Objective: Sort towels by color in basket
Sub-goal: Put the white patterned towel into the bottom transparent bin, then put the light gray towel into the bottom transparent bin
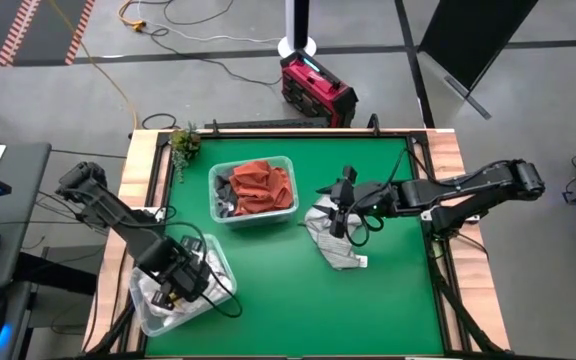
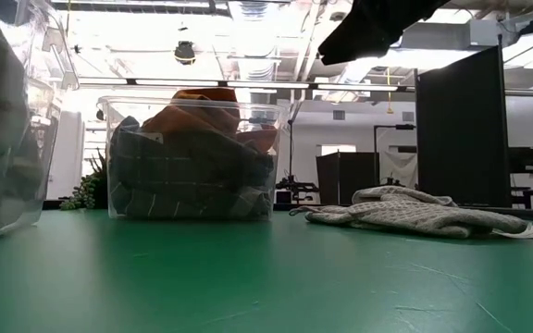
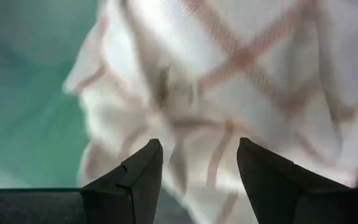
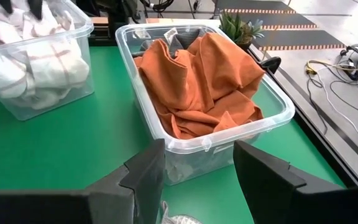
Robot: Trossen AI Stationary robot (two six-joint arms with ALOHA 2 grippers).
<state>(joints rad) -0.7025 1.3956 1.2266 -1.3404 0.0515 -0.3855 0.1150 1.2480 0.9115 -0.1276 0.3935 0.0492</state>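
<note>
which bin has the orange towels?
The clear plastic bin at the table's middle, near the small plant: rust-orange towels heaped on top. The other clear bin, under the left pincer, holds white red-grid towels.

Two bins sit on the table (image 1: 268,310): one bin (image 1: 254,190) near the back at the middle, heaped with towels (image 1: 263,187), and a second bin (image 1: 181,285) at the front left corner holding a grid-lined towel (image 3: 247,81). The left gripper (image 1: 173,283) is down inside that front bin, right over the cloth. To the right of the back bin a loose towel (image 1: 334,240) lies flat on the table, with the right gripper (image 1: 339,207) above it, and a small plant (image 1: 184,143) stands at the table's back left corner.
</note>
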